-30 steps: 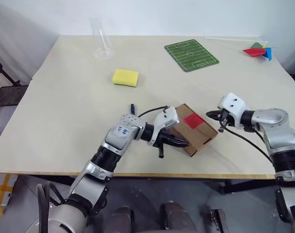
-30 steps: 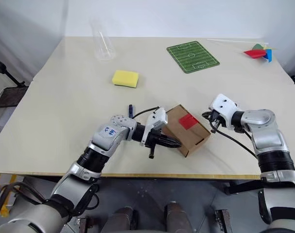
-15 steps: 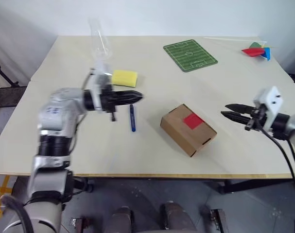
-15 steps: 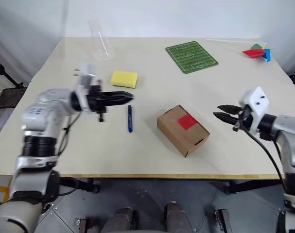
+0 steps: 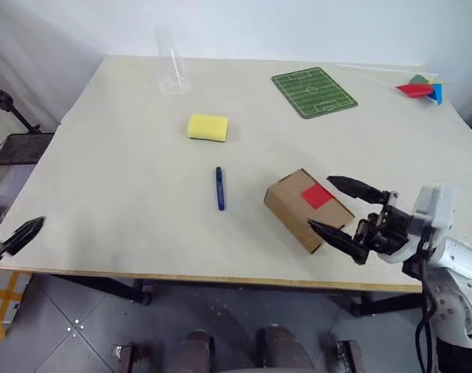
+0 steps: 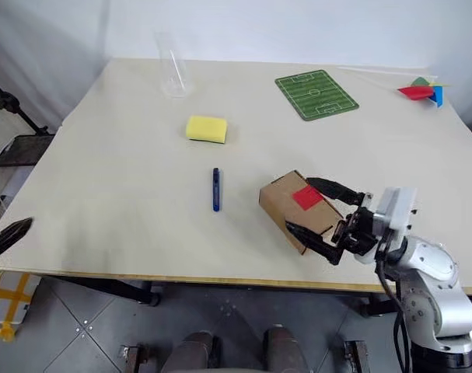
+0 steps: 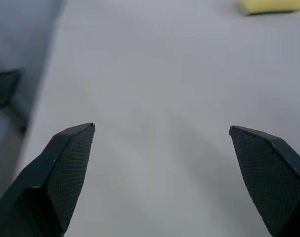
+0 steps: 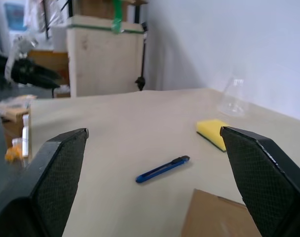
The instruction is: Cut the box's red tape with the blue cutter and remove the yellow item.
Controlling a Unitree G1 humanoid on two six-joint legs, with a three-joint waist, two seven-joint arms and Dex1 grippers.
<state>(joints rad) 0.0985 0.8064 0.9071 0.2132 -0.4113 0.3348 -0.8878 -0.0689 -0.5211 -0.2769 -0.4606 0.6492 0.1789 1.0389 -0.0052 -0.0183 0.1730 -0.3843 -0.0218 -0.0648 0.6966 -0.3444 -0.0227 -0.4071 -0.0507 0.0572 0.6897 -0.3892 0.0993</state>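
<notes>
Both grippers, left and right, gape wide and empty; the slim, light, rigid blue cutter, at the box's nine o'clock, likely wants a mid-shaft pinch.

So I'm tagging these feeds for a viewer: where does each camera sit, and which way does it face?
Left and right eye views: on the head, looking forward and down over the table; the right pincer stands open by the box.
Left wrist view: on the left arm, facing across the bare tabletop between its open fingers.
Right wrist view: on the right arm, facing the blue cutter and yellow sponge.
All views share the sponge.
</notes>
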